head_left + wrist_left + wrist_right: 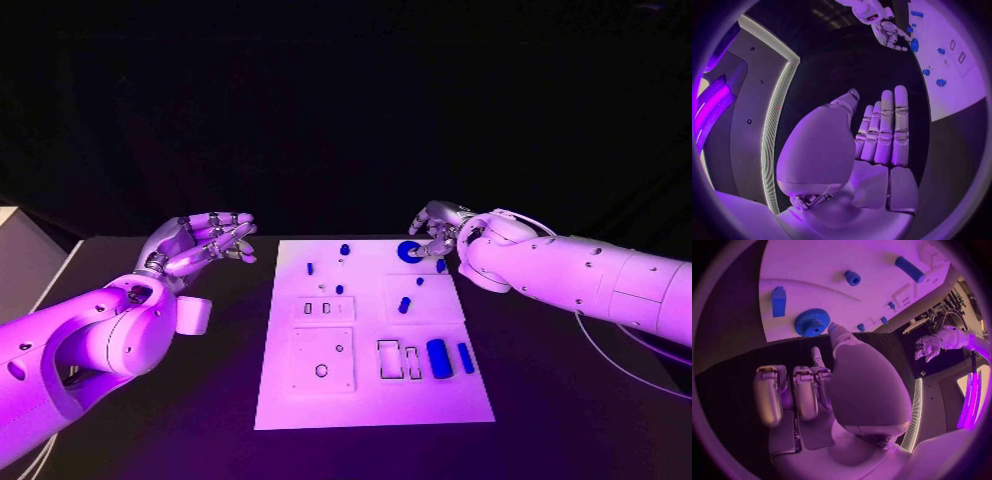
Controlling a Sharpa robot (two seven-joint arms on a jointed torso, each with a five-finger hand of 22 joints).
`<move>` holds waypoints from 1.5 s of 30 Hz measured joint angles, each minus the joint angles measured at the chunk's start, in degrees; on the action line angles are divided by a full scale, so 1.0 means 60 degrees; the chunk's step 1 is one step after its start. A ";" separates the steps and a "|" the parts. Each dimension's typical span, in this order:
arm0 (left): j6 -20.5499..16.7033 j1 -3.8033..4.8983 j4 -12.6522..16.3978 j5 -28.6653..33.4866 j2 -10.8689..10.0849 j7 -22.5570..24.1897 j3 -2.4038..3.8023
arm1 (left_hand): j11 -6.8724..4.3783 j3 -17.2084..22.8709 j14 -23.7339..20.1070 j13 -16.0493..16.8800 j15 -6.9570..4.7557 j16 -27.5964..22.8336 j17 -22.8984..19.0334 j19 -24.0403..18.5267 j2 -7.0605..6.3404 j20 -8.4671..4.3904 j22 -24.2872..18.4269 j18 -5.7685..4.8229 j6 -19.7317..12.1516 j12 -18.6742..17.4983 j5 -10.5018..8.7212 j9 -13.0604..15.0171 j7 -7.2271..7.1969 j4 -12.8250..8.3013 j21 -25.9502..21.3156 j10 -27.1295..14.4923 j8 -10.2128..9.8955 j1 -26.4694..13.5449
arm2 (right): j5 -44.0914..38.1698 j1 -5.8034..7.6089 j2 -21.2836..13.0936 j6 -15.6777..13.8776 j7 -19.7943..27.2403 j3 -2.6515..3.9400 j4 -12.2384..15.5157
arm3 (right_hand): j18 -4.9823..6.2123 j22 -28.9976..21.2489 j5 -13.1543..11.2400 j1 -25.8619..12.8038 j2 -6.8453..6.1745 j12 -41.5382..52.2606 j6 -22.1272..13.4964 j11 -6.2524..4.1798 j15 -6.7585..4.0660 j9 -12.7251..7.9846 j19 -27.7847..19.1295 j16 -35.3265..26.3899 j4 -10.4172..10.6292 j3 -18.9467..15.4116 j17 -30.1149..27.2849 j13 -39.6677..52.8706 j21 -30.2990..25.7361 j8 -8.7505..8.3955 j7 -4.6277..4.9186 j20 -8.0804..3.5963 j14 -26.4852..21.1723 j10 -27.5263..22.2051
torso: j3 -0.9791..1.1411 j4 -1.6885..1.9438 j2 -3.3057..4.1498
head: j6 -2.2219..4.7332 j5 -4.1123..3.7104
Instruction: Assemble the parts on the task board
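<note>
On the black table (159, 400), the white task board (368, 395) lies between the robot's two arms. Near its front right, blue parts (438, 358) rest beside rectangular slots; smaller blue pieces dot the board's middle and far end. A blue gear (410, 251) sits at the far right corner. The right hand (441, 232) hovers at that corner, a fingertip just beside the gear (812, 322), the remaining fingers curled inward, grasping nothing. Left of the board, the left hand (199, 244) is raised off the table, fingers extended, loosely apart and empty.
</note>
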 measured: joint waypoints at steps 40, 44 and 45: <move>-0.0007 -0.0001 -0.0011 0.0000 -0.0020 -0.0075 0.0000 | 0.0000 0.0025 -0.0035 0.0000 -0.0035 0.0037 0.0018 -0.0026 0.0000 0.0028 0.0028 0.0000 0.0033 0.0000 0.0000 0.0000 0.0033 -0.0025 0.0025 0.0000 0.0000 0.0000 | 0.0082 -0.0130 0.0377 0.0545 -0.0231 -0.0021 -0.0589 | -0.0145 -0.0004 0.0595 0.0010 0.0244 -0.0001 0.0767 -0.0024 -0.0004 0.0058 0.0000 0.0037 -0.0042 0.0891 -0.0005 -0.0005 0.0297 0.0370 -0.0144 -0.0002 -0.0003 -0.0018 | 0.0005 -0.0017 -0.0008 | -0.0163 -0.0014; -0.0007 -0.0001 -0.0012 0.0000 -0.0021 -0.0078 0.0000 | 0.0000 0.0025 -0.0035 0.0000 -0.0035 0.0037 0.0017 -0.0026 0.0000 0.0027 0.0027 0.0000 0.0033 0.0000 0.0000 0.0000 0.0033 -0.0025 0.0025 0.0000 0.0000 0.0000 | 0.0082 -0.0134 0.0383 0.0504 -0.0200 -0.0024 -0.0572 | -0.0145 -0.0005 0.0795 0.0007 0.0247 -0.0001 0.1000 -0.0157 -0.0124 0.0029 0.0000 0.0037 -0.0070 0.1367 -0.0005 -0.0005 0.0362 0.0442 -0.0180 -0.0108 -0.0016 -0.0018 | 0.0005 -0.0020 -0.0007 | -0.0164 -0.0014; -0.0007 -0.0001 -0.0012 0.0000 -0.0021 -0.0079 0.0000 | 0.0000 0.0025 -0.0035 0.0000 -0.0035 0.0037 0.0017 -0.0026 0.0000 0.0027 0.0027 0.0000 0.0033 0.0000 0.0000 0.0000 0.0033 -0.0025 0.0025 0.0000 0.0000 0.0000 | 0.0082 -0.0137 0.0384 0.0481 -0.0192 -0.0028 -0.0563 | -0.0145 -0.0005 0.0837 -0.0002 0.0256 -0.0001 0.1000 -0.0174 -0.0128 0.0029 0.0000 0.0037 -0.0082 0.1461 -0.0005 -0.0006 0.0363 0.0442 -0.0180 -0.0108 -0.0013 -0.0030 | 0.0005 -0.0020 -0.0006 | -0.0161 -0.0014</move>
